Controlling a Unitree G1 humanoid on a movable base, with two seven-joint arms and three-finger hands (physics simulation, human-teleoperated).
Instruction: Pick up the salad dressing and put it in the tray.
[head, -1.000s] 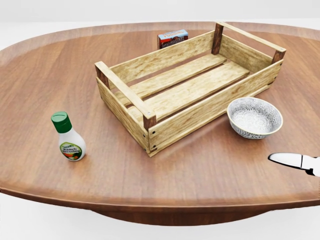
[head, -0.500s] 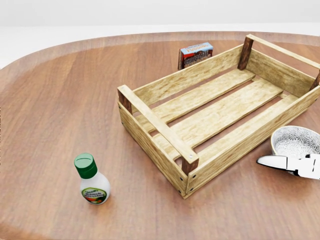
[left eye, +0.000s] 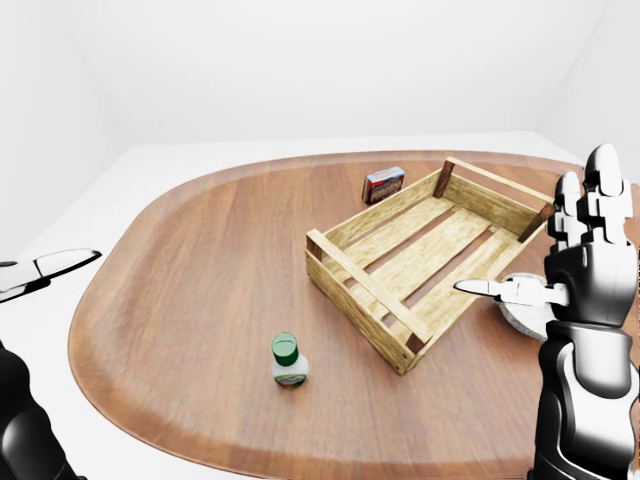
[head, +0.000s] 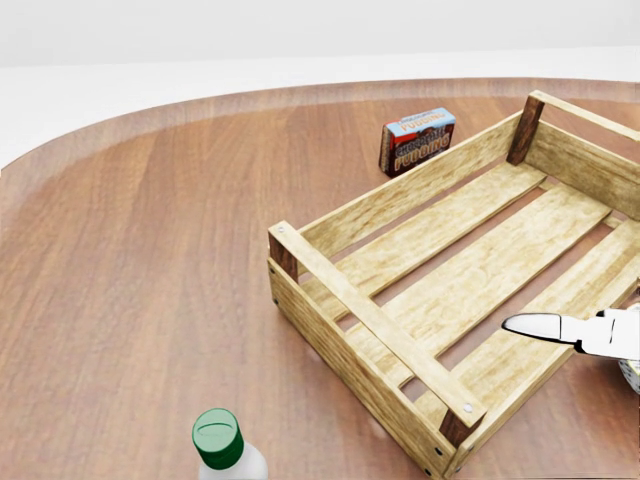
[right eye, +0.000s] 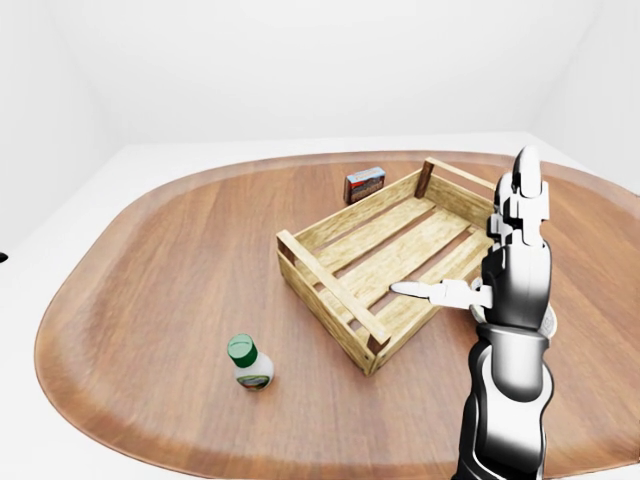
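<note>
The salad dressing (left eye: 289, 362) is a small white bottle with a green cap, standing upright on the wooden table, left of and below the tray. In the head view only its cap and shoulder (head: 224, 447) show at the bottom edge. The tray (head: 372, 327) is a slatted wooden crate with nothing in it. My right hand (left eye: 545, 240) is raised and open at the right, fingers pointing up, thumb (head: 545, 327) reaching left over the crate's lower right part. My left hand (left eye: 60, 268) shows at the left edge, off the table, open and far from the bottle.
A small red and blue carton (head: 417, 140) stands just beyond the crate's upper left wall. A patterned bowl (left eye: 518, 315) sits right of the crate, mostly hidden behind my right hand. The oval table's rim (left eye: 110, 395) curves close below the bottle.
The whole head view has shifted: the camera moved closer, so bottle, crate and carton slid down and right. The right thumb now lies over the crate; the bowl has nearly left the view.
</note>
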